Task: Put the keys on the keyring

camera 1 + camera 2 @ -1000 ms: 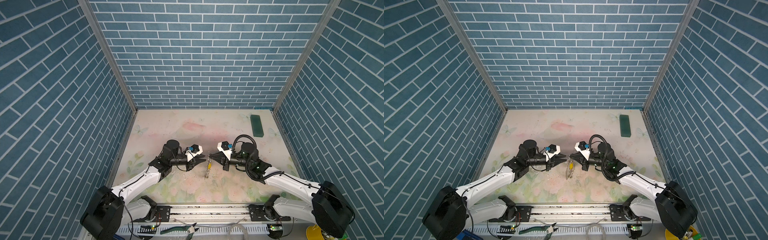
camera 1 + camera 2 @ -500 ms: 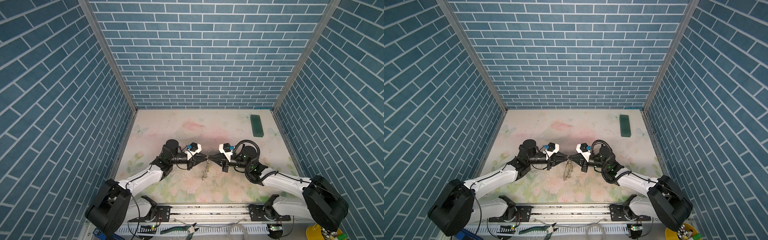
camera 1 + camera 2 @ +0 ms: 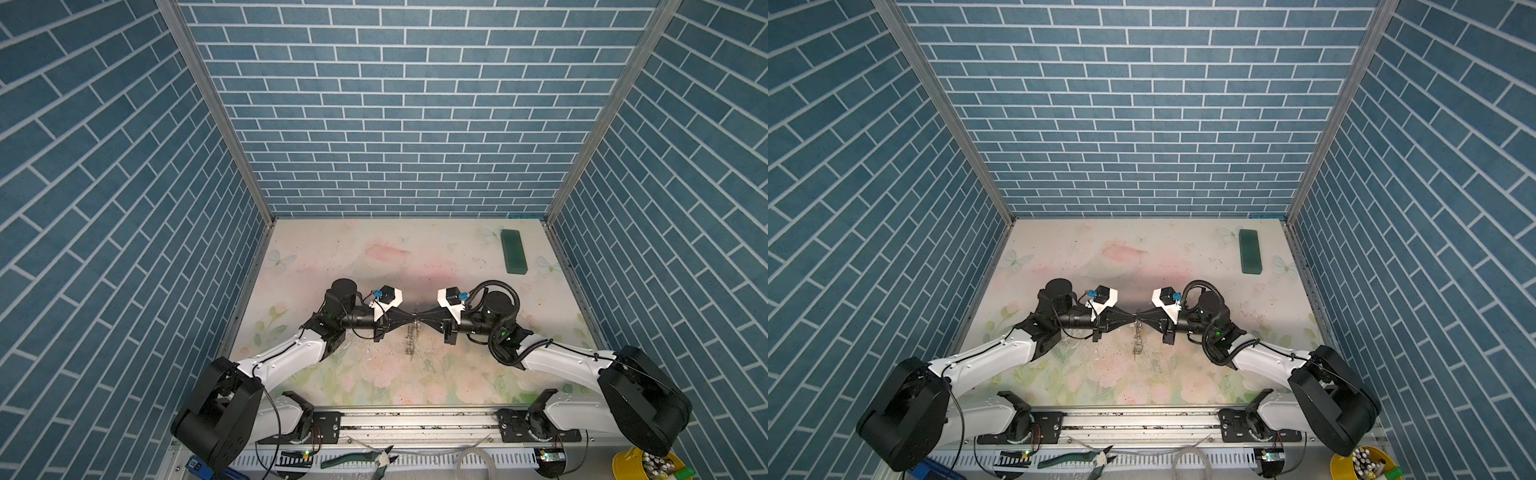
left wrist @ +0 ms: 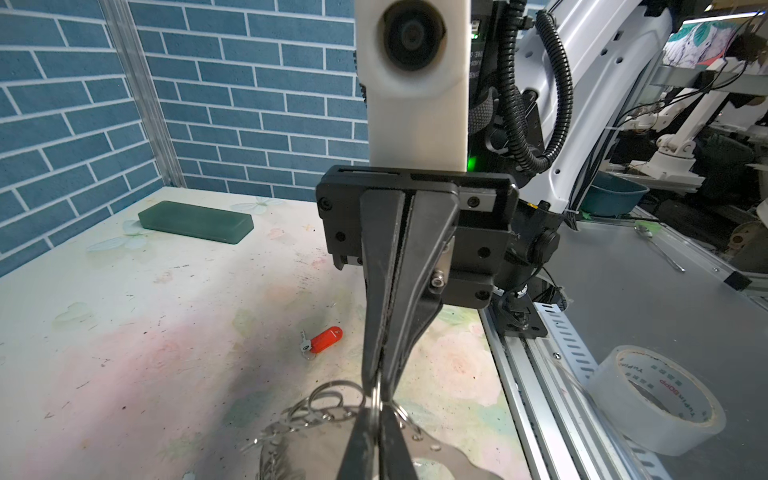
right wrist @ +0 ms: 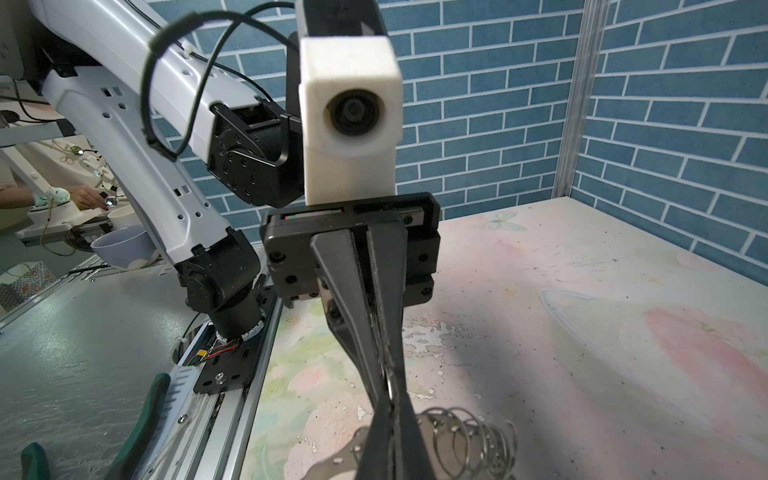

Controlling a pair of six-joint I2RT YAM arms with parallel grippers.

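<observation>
The keyring (image 3: 412, 340) hangs edge-on between my two arms above the bench (image 3: 374, 257), with its wire clips (image 5: 469, 432) fanned out beneath. My right jaws are pressed fully together on its rim. My left jaws meet them tip to tip and are clamped on the same rim. The yellow key is on it. The red key (image 4: 326, 338) lies loose on the bench near the keyring. The red key's threading is still ahead, I judge. A second ago my left jaws stood parted, short of the keyring; now they have closed on it.
</observation>
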